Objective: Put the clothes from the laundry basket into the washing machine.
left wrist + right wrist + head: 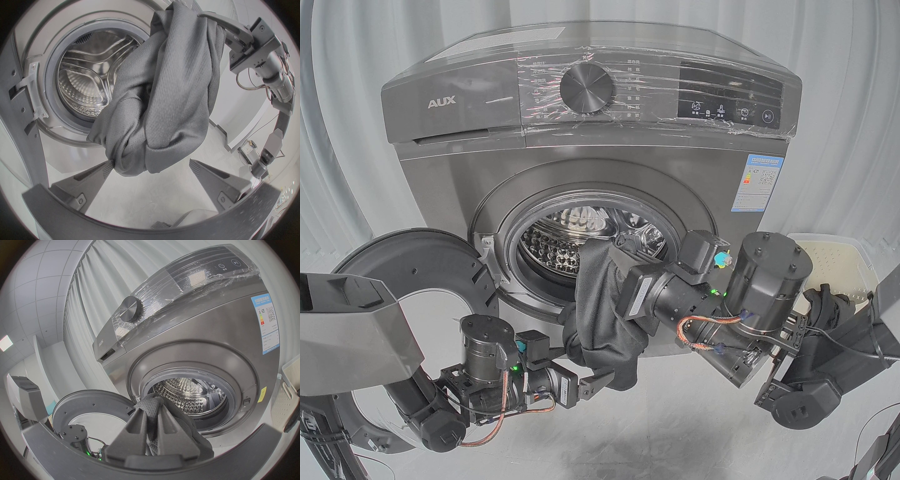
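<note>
A dark grey garment (605, 312) hangs in front of the washing machine's open drum (575, 240), with my right gripper (615, 247) shut on its top edge. In the right wrist view the gripper (153, 427) pinches the cloth (150, 404) just before the drum mouth (190, 393). My left gripper (603, 378) is open, low down at the garment's bunched bottom end. In the left wrist view its fingers (97, 178) spread on either side below the hanging cloth (162, 103). More dark clothes (825, 306) lie in the white laundry basket (844, 262) at the right.
The round machine door (415, 269) stands swung open to the left, close beside my left arm. A white curtain (850, 125) hangs behind the machine. The pale floor (675, 412) in front of it is bare.
</note>
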You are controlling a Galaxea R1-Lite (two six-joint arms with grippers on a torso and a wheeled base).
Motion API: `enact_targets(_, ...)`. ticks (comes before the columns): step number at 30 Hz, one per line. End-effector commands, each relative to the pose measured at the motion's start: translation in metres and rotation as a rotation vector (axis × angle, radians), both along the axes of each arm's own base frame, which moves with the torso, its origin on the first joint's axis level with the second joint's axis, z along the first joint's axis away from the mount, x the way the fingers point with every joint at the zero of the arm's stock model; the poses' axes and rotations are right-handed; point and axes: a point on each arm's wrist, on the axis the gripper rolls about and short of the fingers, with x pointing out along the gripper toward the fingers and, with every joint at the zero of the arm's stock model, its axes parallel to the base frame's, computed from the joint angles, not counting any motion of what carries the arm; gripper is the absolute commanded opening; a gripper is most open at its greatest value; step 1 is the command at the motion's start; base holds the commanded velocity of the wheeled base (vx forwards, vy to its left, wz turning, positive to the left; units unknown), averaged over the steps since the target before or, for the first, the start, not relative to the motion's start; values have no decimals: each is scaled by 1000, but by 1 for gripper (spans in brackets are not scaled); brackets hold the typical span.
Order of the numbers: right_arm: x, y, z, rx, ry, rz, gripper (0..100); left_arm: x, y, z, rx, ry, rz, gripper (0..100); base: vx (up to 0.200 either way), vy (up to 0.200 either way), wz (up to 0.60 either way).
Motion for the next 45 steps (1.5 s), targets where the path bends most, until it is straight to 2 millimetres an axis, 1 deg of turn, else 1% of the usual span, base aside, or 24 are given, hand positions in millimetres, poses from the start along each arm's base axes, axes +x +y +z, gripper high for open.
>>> enact_targets(1, 0, 0, 1, 1, -2, 0, 0, 1, -1, -1, 1, 2, -1, 100, 0, 0, 0)
enact_targets(3, -1, 0, 1, 1, -2, 2, 0, 4, -2, -1, -3, -2, 2, 100, 0, 0, 0)
enact_targets(6, -1, 0, 1, 2, -3, 2, 0, 7, 2, -4, 6, 6, 20, 100, 0, 0, 0)
enact_targets(12, 0, 0, 1, 4, -2, 1, 0, 2, 7, -7, 19, 23, 19, 100, 0, 0, 0)
enact_targets(18, 0, 1, -1, -1, 2, 2, 0, 4, 5, -7, 16, 21, 16, 100, 0, 0, 0)
enact_targets(22, 0, 2, -2, -2, 3, 2, 0, 13, -1, -10, 3, 13, 19, 100, 0, 0, 0)
enact_targets(26, 0, 1, -2, -4, 4, 2, 0, 19, -6, -6, -20, -7, 25, 100, 0, 0, 0)
enact_targets(34, 0, 2, -3, -4, 4, 2, 0, 22, -7, 0, -59, -48, 34, 100, 0, 0, 0)
enact_targets(35, 0, 2, -3, -4, 4, 2, 0, 22, -7, 0, -61, -51, 34, 0, 0, 0, 0)
enact_targets(41, 1, 2, -4, -6, 6, 2, 0, 21, -8, 4, -82, -75, 29, 0, 0, 0, 0)
enact_targets(45, 1, 1, -4, -6, 8, 1, 0, 17, -8, 9, -113, -115, 21, 0, 0, 0, 0)
